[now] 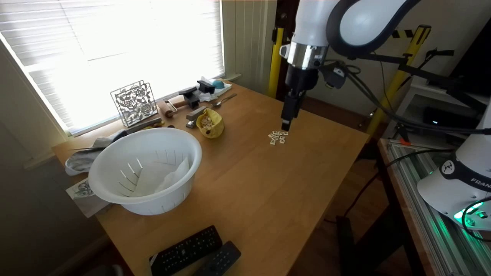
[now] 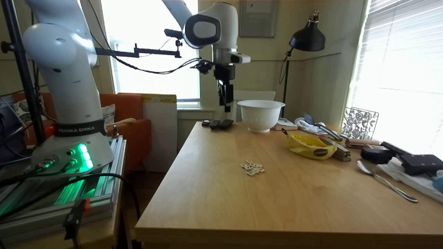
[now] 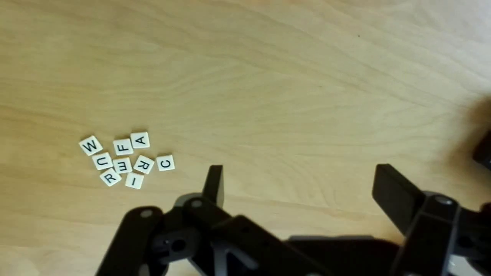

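Observation:
Several small cream letter tiles (image 3: 122, 165) lie face up in a loose cluster on the wooden table, at the left of the wrist view. Readable letters include W, F, A and C. The same tiles (image 1: 282, 140) (image 2: 250, 168) show in both exterior views. My gripper (image 3: 301, 184) hangs above the table, pointing down, off to the side of the cluster in the wrist view. Its black fingers (image 3: 399, 197) stand wide apart with only bare wood seen between them. In both exterior views the gripper (image 1: 286, 124) (image 2: 227, 103) touches nothing.
A white colander (image 1: 161, 197), a yellow pouch (image 2: 309, 148) with small pale pieces inside, a stapler (image 2: 337, 149) and a spoon (image 2: 387, 181) stand about. Remotes (image 1: 187, 251) lie at one table end. By the window stands a metal napkin holder (image 1: 134, 103).

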